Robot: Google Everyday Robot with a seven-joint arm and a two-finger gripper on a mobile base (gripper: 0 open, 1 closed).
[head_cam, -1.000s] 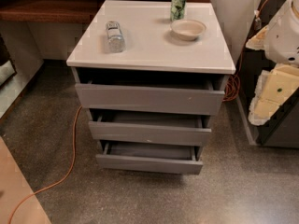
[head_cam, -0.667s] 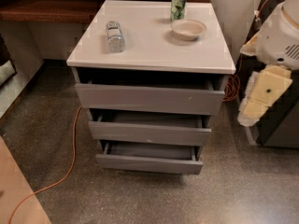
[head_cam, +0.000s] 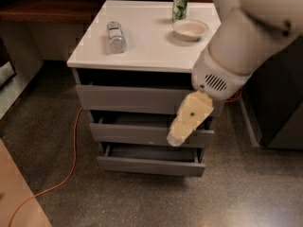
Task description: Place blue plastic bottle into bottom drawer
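Observation:
The blue plastic bottle, clear with a whitish cap, lies on its side on the left part of the cabinet's white top. The bottom drawer is the lowest of three grey drawers and is pulled out a little, showing its grey inside. My arm's white housing reaches in from the upper right. Its cream-coloured gripper hangs in front of the right side of the top and middle drawers, well away from the bottle and above the bottom drawer. It holds nothing that I can see.
A green drink can and a pale bowl stand at the back right of the top. An orange cable runs over the floor at the left. A wooden bench is at the back left, dark furniture at the right.
My arm has swung in from the right edge to the front of the cabinet, and the gripper now covers the right side of the drawers. The bottle, can and bowl have not moved.

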